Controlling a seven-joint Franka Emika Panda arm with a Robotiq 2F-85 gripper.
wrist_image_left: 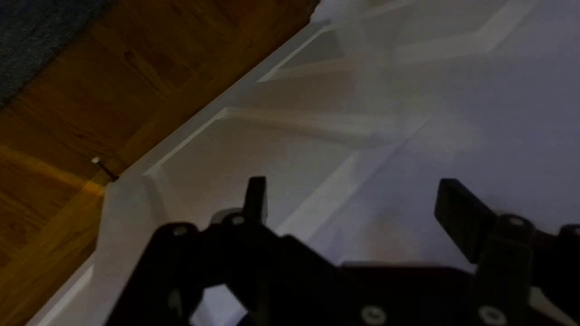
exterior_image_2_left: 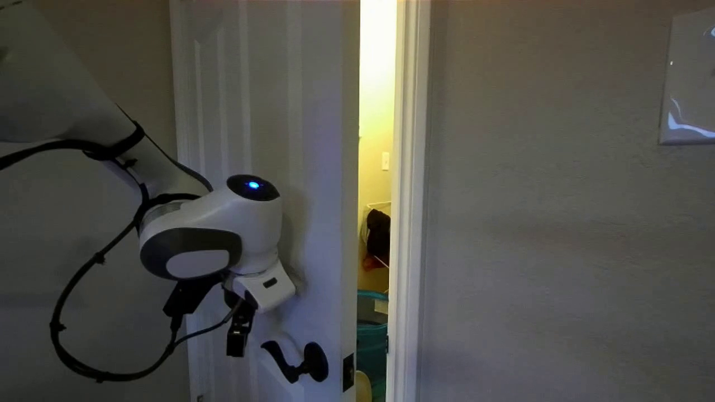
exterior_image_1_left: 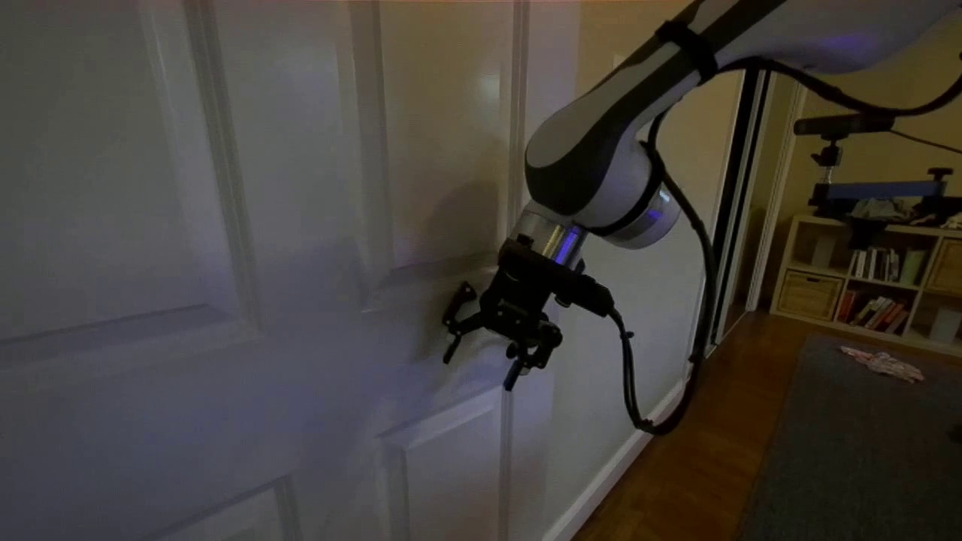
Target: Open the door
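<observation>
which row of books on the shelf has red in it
The lower row of books: several there look red, whereas the upper row of books looks whitish to grey.

In an exterior view the camera stands close to the panelled door (exterior_image_1_left: 301,376) and looks aslant along its face, pitched slightly down, out over the wooden floor (exterior_image_1_left: 684,481) to a far bookshelf (exterior_image_1_left: 834,324). In an exterior view the camera faces the wall (exterior_image_2_left: 547,240) nearly head-on, also pitched down, with the arm (exterior_image_2_left: 201,215) in front of the door. The arm shows in both exterior views, entering from opposite sides. The wrist view looks from just behind the gripper (wrist_image_left: 352,183), near the door, obliquely down its face, canted. It shares floor and dark rug (exterior_image_1_left: 857,451) with an exterior view. All 3 views share the door.
</observation>
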